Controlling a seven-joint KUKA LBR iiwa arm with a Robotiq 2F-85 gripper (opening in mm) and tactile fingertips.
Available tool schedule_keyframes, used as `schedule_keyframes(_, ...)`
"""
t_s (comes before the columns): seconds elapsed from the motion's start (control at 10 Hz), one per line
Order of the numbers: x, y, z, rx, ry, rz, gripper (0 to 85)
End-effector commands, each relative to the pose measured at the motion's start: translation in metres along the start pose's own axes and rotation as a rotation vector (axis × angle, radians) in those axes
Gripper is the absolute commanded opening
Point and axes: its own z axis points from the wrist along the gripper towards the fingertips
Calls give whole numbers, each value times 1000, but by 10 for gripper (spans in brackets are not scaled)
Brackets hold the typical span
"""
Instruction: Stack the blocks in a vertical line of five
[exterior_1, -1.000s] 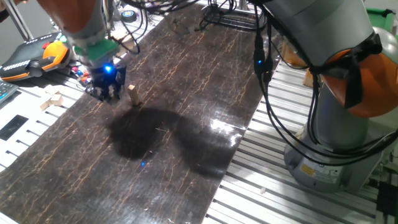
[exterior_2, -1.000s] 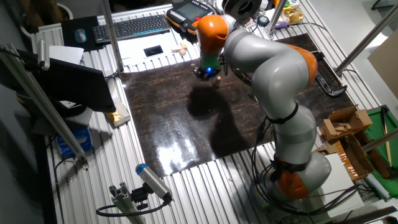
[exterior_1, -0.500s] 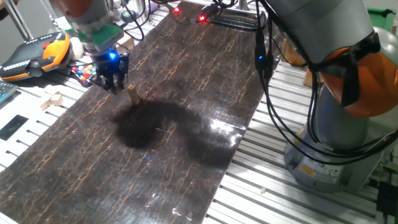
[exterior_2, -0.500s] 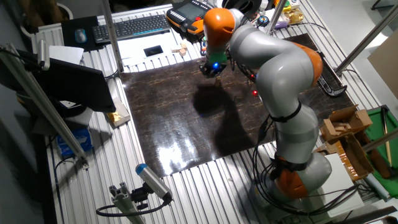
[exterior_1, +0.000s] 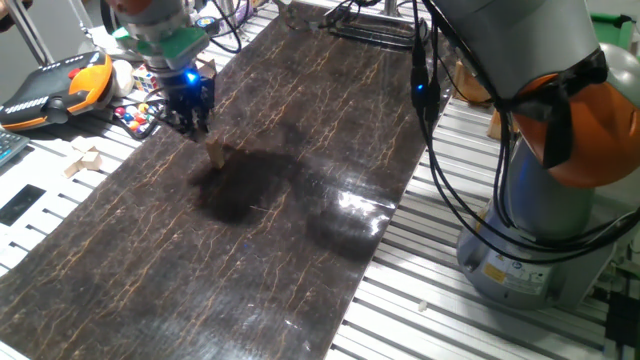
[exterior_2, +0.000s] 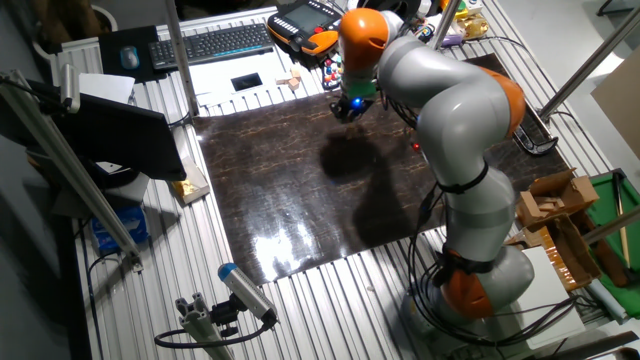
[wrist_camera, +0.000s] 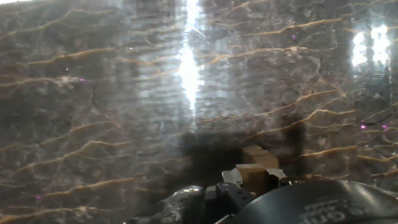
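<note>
One short stack of blocks (exterior_1: 215, 152) stands upper left on the dark table (exterior_1: 300, 230) | gripper (exterior_1: 190, 122) hangs just above-left of it, holding a block | jaws closed on that block | stack count unclear, five not confirmed

The counter (exterior_1: 300, 120) is very dark, almost black, with thin gold-brown lines running over it like cracks, and shiny white spots where light bounces off. The blocks (exterior_1: 214, 152) are light tan, plain wood with no pattern (in the hand view (wrist_camera: 256, 163) they look the same tan). The pincer (exterior_1: 190, 115) is black, with a bright blue light glowing just above it and a green band higher up. The robot arm (exterior_2: 450, 100) is light grey with orange joints. Beside the counter lies an orange and black controller (exterior_1: 55, 90). The frame (exterior_1: 430, 290) under the counter is silver with grooves.
</note>
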Motion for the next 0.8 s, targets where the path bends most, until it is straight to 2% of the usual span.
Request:
schedule_keyframes(0.0,0,-3,1,-1,0,-2,10)
schedule_keyframes(0.7,1,-14,7,-11,-16,-26,10)
